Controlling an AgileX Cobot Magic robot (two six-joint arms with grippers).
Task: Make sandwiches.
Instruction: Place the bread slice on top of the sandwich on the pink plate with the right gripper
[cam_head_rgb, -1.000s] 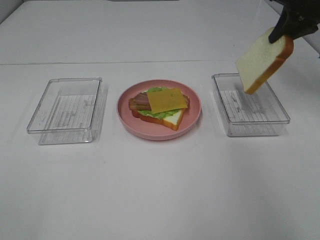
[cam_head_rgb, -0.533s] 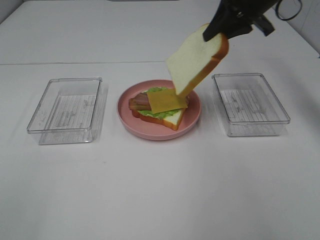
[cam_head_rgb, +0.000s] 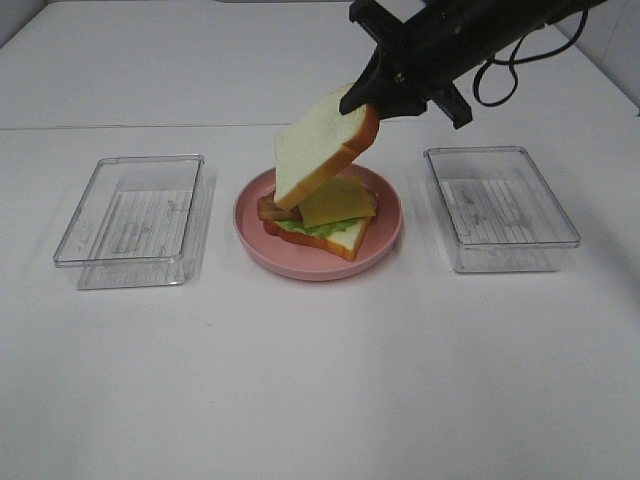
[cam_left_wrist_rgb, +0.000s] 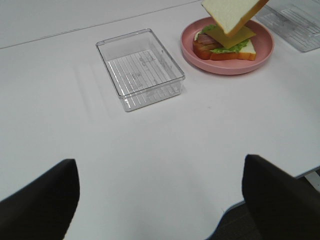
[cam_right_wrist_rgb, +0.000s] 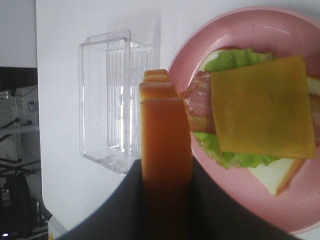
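Observation:
The open sandwich (cam_head_rgb: 322, 222) lies on the round pink plate (cam_head_rgb: 385, 235): a bread slice, green lettuce, brown bacon, pink ham and a yellow cheese slice (cam_head_rgb: 337, 200) on top. My right gripper (cam_head_rgb: 368, 98) is shut on a second bread slice (cam_head_rgb: 318, 148) and holds it tilted in the air over the plate's left half. In the right wrist view the held bread slice (cam_right_wrist_rgb: 165, 150) shows edge-on, with the cheese slice (cam_right_wrist_rgb: 262, 112) beside it below. In the left wrist view the sandwich (cam_left_wrist_rgb: 226, 44) sits far off; my left gripper's fingers (cam_left_wrist_rgb: 37, 200) stand wide apart and empty.
One clear plastic tray (cam_head_rgb: 132, 218) stands left of the plate and another clear tray (cam_head_rgb: 500, 208) right of it, both empty. The white table's front edge (cam_left_wrist_rgb: 235, 205) shows in the left wrist view.
My right gripper has carried the bread slice leftward from above the right tray to above the plate and a little lower. The sandwich and trays have not moved.

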